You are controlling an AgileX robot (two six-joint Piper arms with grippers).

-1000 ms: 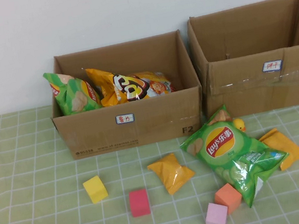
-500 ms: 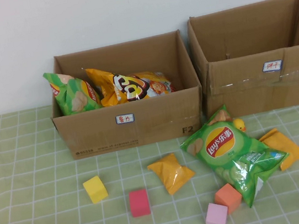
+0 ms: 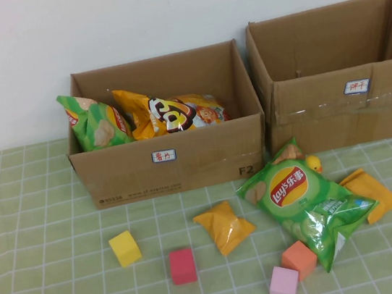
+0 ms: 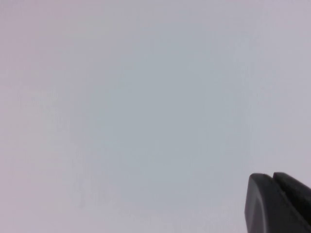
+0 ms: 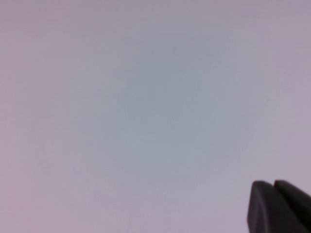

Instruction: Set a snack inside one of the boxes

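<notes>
Right, your left pincer (image 4: pixel 277 194) and right pincer (image 5: pixel 277 199) are both shut, empty, facing blank wall, off the desk (image 3: pixel 47 285). You've two boxes: left box (image 3: pixel 169 162), right box (image 3: pixel 344 108). One green chip bag (image 3: pixel 302 201) lies below them, among four blocks.

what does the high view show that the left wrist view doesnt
Only the high view shows the table, the left box holding snack bags, the right box, the green chip bag and foam cubes; neither gripper appears there. Only the left wrist view shows the left gripper, shut, facing a blank wall. The right gripper is likewise parked, shut. They share nothing.
</notes>
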